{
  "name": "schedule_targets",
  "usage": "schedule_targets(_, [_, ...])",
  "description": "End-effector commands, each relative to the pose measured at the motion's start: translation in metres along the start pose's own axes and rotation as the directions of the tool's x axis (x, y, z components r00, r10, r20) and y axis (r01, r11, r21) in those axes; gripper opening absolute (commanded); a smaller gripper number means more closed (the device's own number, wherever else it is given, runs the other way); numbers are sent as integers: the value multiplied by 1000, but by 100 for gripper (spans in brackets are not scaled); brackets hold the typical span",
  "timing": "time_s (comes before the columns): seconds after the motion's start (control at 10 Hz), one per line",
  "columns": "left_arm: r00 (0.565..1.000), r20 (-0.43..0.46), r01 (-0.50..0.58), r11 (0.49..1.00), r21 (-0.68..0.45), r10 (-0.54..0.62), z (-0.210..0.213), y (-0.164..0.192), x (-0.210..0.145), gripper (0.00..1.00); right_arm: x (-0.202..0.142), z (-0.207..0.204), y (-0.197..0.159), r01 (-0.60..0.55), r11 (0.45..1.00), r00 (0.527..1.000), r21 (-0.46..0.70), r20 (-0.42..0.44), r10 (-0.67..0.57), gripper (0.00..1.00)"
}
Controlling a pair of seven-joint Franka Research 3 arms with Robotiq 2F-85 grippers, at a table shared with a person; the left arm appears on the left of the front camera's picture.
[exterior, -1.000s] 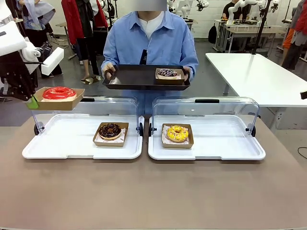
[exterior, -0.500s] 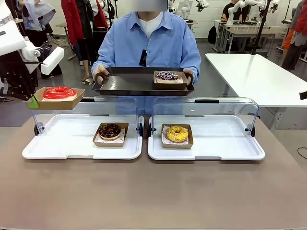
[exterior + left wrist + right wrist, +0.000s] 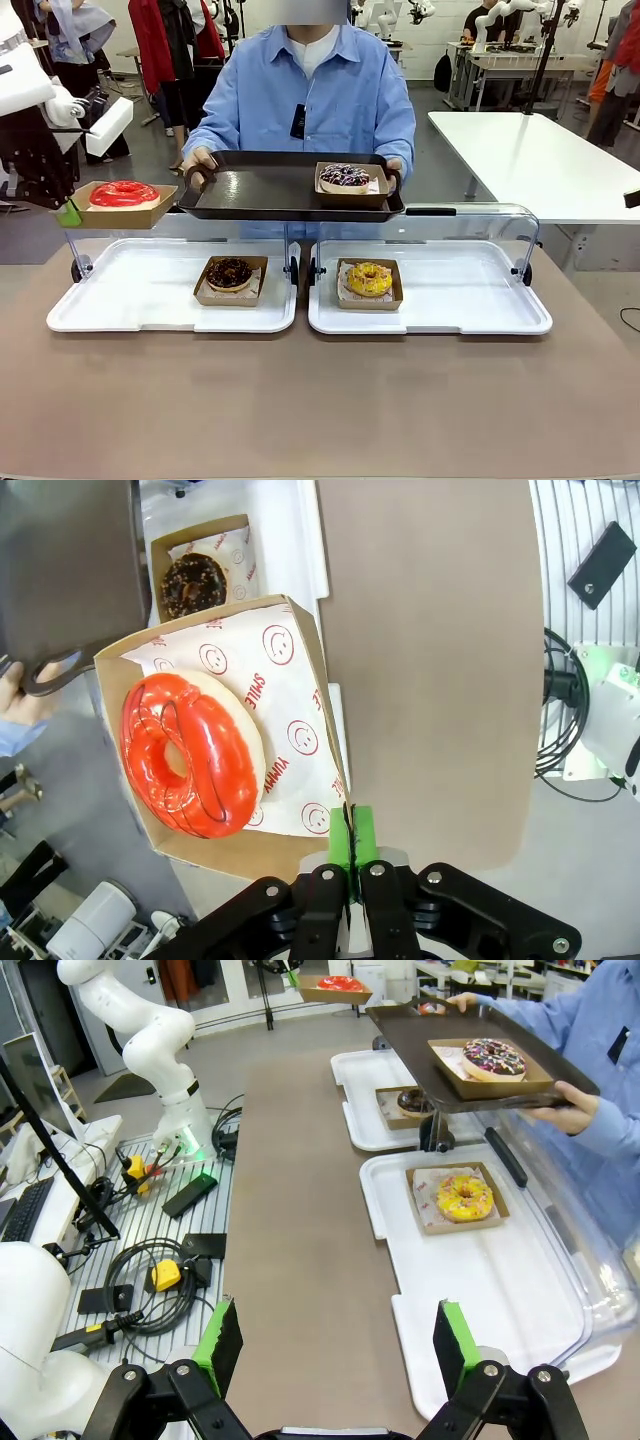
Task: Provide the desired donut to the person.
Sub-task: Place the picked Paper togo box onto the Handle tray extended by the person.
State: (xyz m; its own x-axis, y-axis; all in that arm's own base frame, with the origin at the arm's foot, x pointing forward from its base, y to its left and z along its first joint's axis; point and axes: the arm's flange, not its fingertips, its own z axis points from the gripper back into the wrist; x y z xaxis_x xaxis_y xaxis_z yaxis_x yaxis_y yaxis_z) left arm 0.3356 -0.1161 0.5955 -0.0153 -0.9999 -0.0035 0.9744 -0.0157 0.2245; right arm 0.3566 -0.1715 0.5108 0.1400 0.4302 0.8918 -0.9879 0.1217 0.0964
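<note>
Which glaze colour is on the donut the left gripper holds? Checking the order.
Red, glossy: the held donut, clearest in left wrist view.

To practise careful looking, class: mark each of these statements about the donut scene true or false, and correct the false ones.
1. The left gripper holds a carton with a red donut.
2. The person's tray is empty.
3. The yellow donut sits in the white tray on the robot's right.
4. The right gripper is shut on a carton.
1. True: the left gripper pinches the edge of the carton that carries the red donut.
2. False: the dark tray that the person holds carries a sprinkled donut in a carton.
3. True: the yellow donut lies in the right white tray.
4. False: the right gripper is open and holds nothing.
</note>
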Motion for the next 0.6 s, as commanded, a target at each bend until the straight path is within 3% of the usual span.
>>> schedule_targets(0.0, [999,-7,-47,999,24,47,11,14,11,1,0,0,1,-8,1000,1000,4,9,8,100])
schedule_targets(0.5, [998,16,-66,998,4,66,30,83,59,1,0,0,1,-8,1000,1000,4,9,8,100])
